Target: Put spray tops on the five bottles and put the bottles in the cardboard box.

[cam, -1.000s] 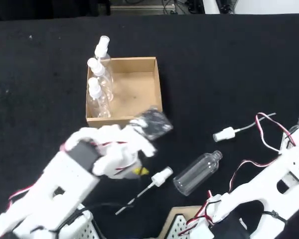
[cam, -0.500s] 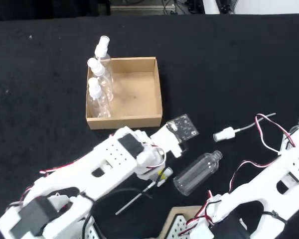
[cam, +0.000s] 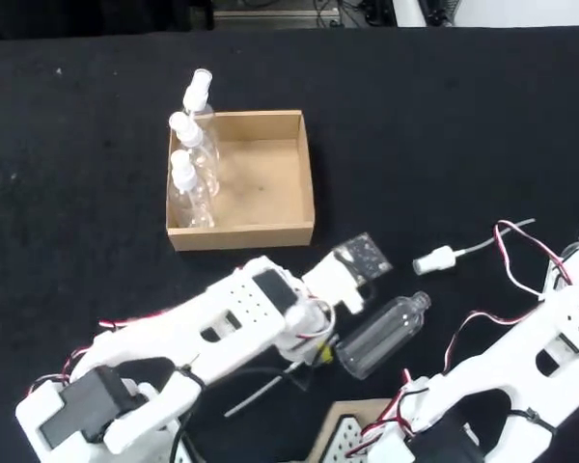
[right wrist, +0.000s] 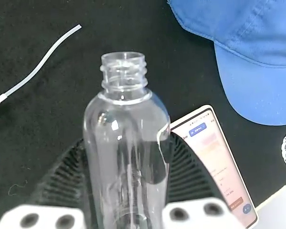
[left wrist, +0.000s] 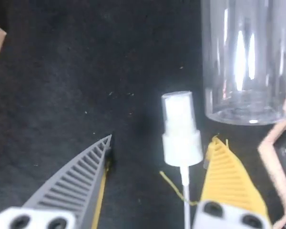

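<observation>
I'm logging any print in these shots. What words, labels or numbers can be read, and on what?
On the phone screen: lines of print, too small and blurred to read.
On the bottle, spray top, box and cap: no text to be seen.

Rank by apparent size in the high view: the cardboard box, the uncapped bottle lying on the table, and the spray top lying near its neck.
1. cardboard box, clearly largest
2. uncapped bottle
3. spray top, clearly smallest
</observation>
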You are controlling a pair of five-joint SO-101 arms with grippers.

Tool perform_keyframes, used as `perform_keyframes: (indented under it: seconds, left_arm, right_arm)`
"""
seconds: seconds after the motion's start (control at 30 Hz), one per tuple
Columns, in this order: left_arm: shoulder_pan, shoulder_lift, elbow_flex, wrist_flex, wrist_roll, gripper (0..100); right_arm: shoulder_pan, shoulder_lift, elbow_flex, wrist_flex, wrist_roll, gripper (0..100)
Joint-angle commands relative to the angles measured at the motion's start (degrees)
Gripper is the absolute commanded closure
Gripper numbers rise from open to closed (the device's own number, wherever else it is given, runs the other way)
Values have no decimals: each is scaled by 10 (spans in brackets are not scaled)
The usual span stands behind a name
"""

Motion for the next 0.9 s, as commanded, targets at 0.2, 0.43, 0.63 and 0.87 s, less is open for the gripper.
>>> perform_keyframes:
  seconds: [0.2,0.43,0.63,0.87]
  left_arm:
    - [23,-2,10,-39,33,722]
    - [23,-4,70,-97,33,723]
    - [28,-4,69,-100,33,817]
    - [26,-8,72,-91,29,868]
  right_arm:
    - [11,-27,-5,-14,1,988]
    - [11,-27,-5,-13,1,987]
    - [11,-27,-5,-13,1,987]
    - [11,-27,-5,-13,1,987]
